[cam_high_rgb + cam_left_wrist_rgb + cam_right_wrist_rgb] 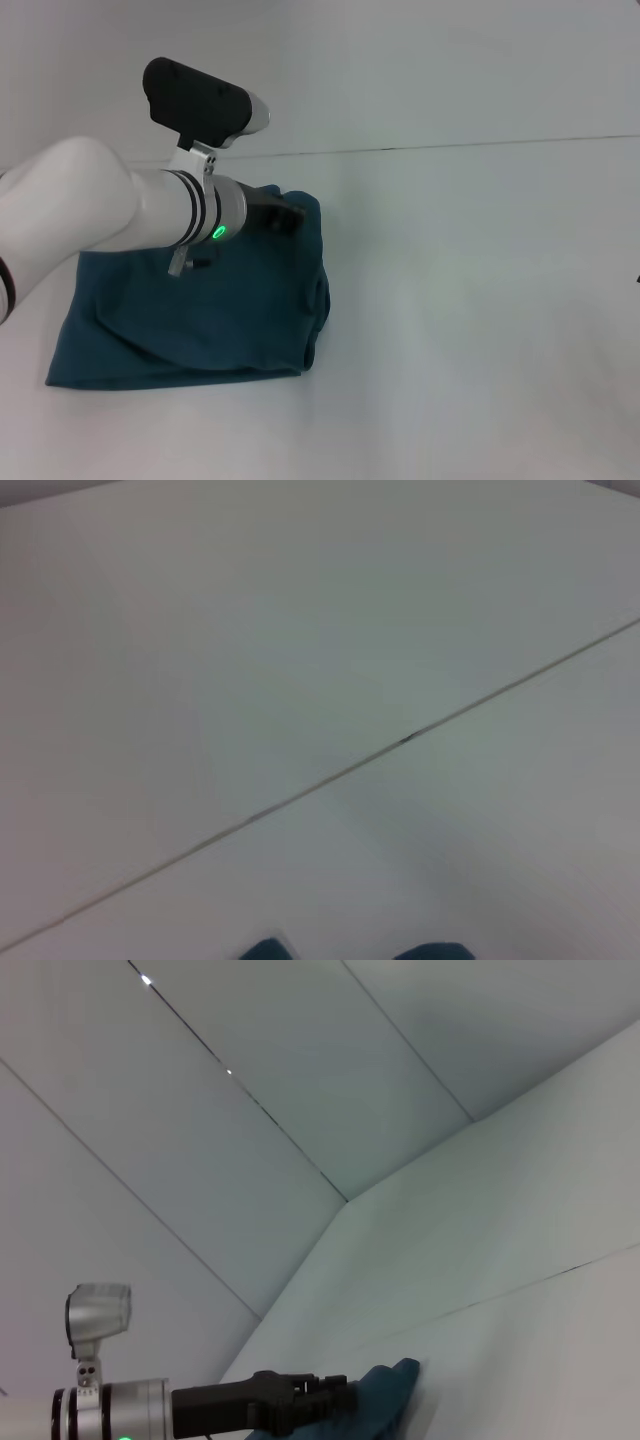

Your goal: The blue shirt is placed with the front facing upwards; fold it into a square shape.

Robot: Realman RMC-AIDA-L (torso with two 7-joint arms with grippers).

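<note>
The blue shirt lies folded into a rough rectangle on the white table, left of centre in the head view, with no lettering showing. My left arm reaches across it, and the left gripper sits at the shirt's far right corner. The right wrist view shows the same gripper from the side, touching the shirt's corner. Two small bits of the shirt's cloth show at the edge of the left wrist view. My right gripper is out of view.
The white table spreads to the right of the shirt. A thin seam runs across the table's far side, with more of the white table behind it.
</note>
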